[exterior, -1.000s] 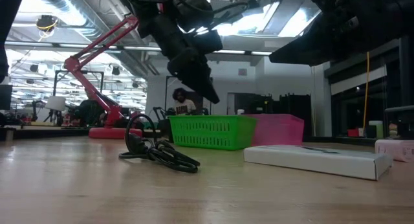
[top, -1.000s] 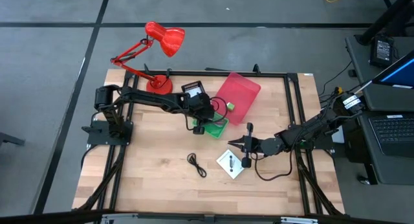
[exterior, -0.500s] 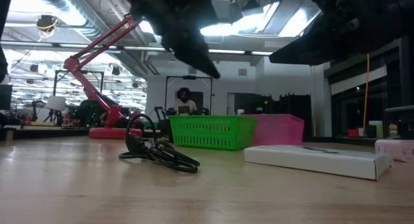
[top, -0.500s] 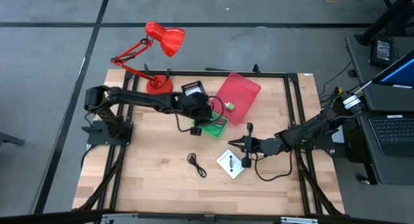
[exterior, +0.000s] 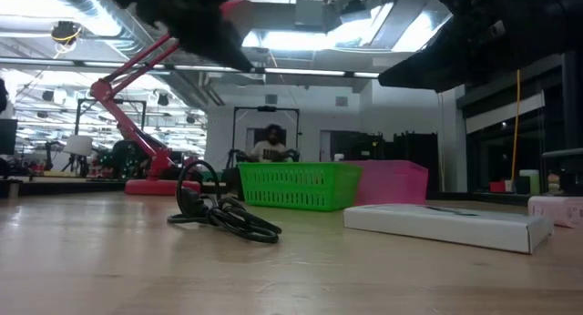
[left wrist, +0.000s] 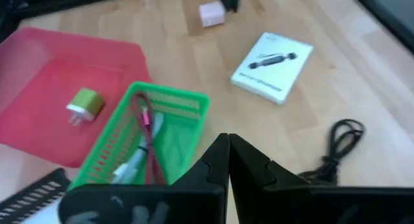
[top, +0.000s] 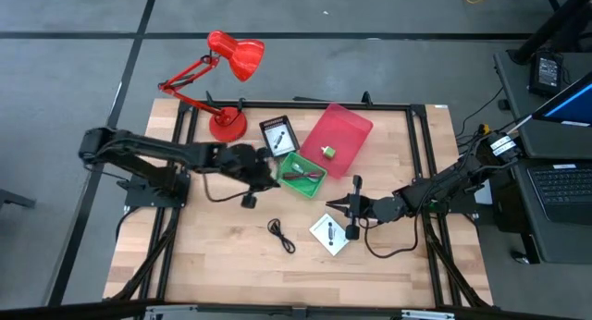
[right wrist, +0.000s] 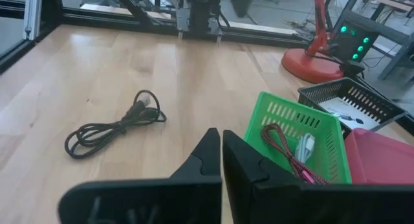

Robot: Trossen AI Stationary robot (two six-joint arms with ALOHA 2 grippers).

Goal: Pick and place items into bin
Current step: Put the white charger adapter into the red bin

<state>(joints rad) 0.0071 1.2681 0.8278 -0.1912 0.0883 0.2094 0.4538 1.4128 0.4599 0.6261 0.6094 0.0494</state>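
The left claw [top: 270, 163] is seen clenched, with nothing between its fingers, above the bench [top: 203, 255] just beside the left edge of the green basket [top: 302, 175]. The right claw [top: 333, 205] is likewise clenched and empty — it hangs over the bench just on the pink bin's side of the white card [top: 329, 234], which lies flat on the wood.

Inside the green basket a maroon cable [left wrist: 146, 130] is laid lengthwise, with a pale piece [right wrist: 305, 148] beside it. Touching the basket on its far side, the pink bin [top: 339, 135] is tilted, and a small green block [top: 326, 152] rests in it. A second card with black marks [top: 277, 135] is held in a black tray [right wrist: 354, 102] between the basket and the red lamp base [top: 227, 124].

The black cable [top: 280, 234] is coiled on the bare wood — left of the white card and well apart from both containers. A small pink cube [left wrist: 211, 13] stands near the bench's right edge. In the low view, a person [exterior: 271, 144] is seen in the room behind the basket.
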